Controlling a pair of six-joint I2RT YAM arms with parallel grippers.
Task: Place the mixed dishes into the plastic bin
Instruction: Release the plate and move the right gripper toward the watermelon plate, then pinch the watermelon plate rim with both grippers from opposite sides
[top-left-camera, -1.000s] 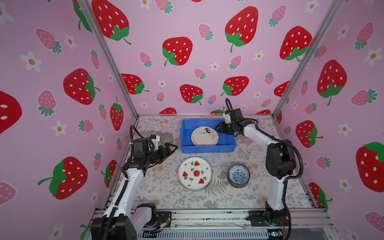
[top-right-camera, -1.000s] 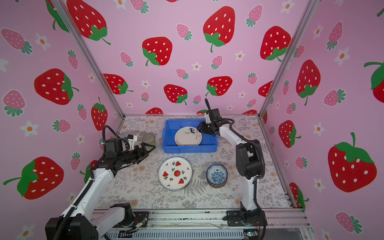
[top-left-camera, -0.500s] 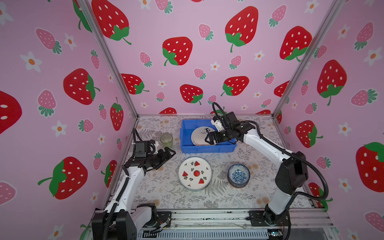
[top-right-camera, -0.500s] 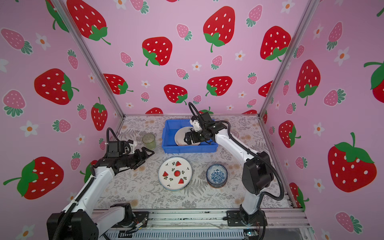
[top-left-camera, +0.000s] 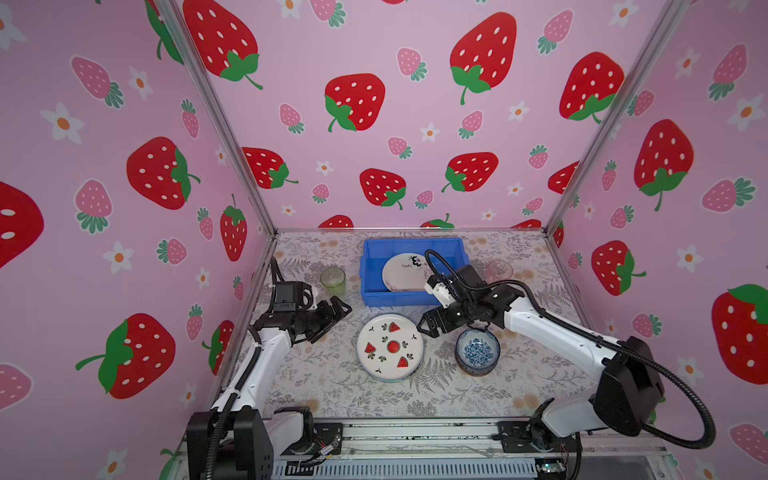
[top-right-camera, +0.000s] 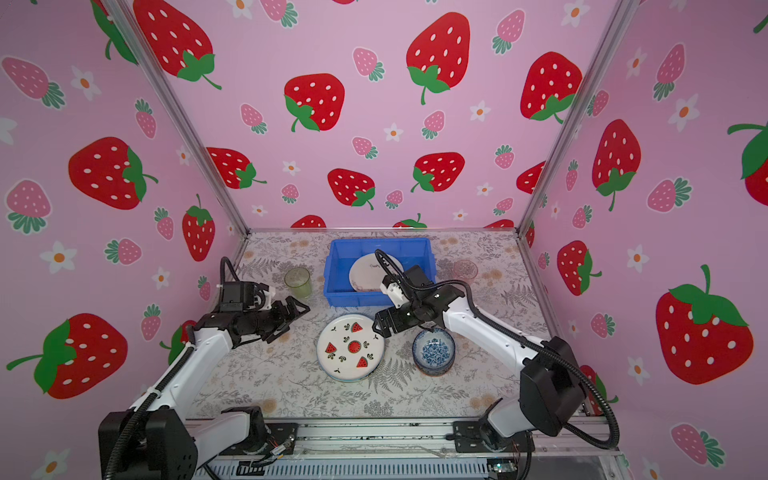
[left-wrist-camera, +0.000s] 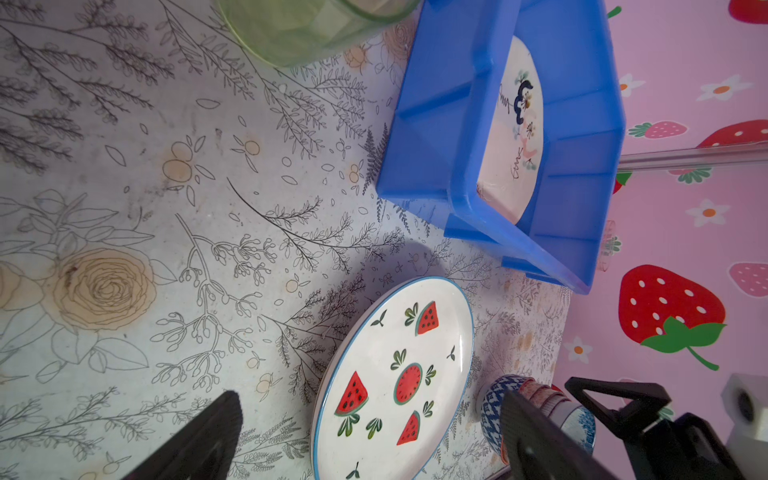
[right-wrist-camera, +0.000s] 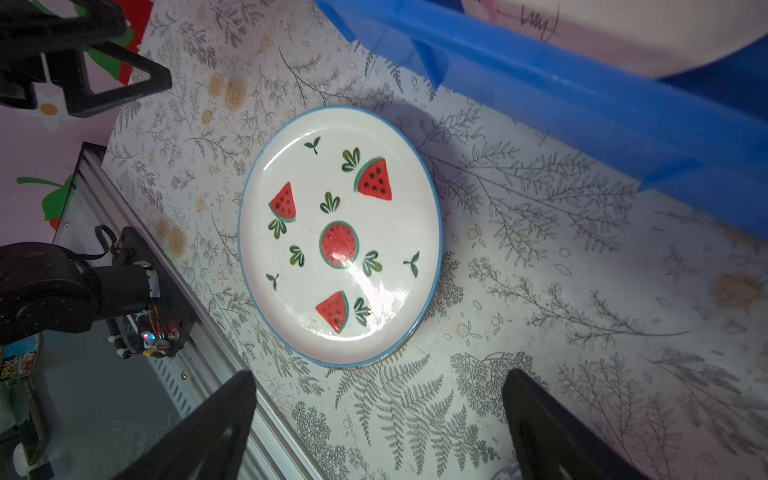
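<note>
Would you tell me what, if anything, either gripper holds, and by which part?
Nothing is held: the left gripper and the right gripper are both open and empty.

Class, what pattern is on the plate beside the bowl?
The watermelon plate shows red slices and green leaves on white, blue-rimmed; clearest in the right wrist view.

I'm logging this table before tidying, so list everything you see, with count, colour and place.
table: one, pale floral cover, under everything
bin: one, blue, back middle
cream plate: one, cream with black marks, inside the bin
watermelon plate: one, white with red slices, in front of the bin
bowl: one clearly seen, blue and white, right of the watermelon plate
green glass: one, green, left of the bin
pink glass: one, pink, right of the bin
left claw: one, black, open, empty
right claw: one, black, open, empty
</note>
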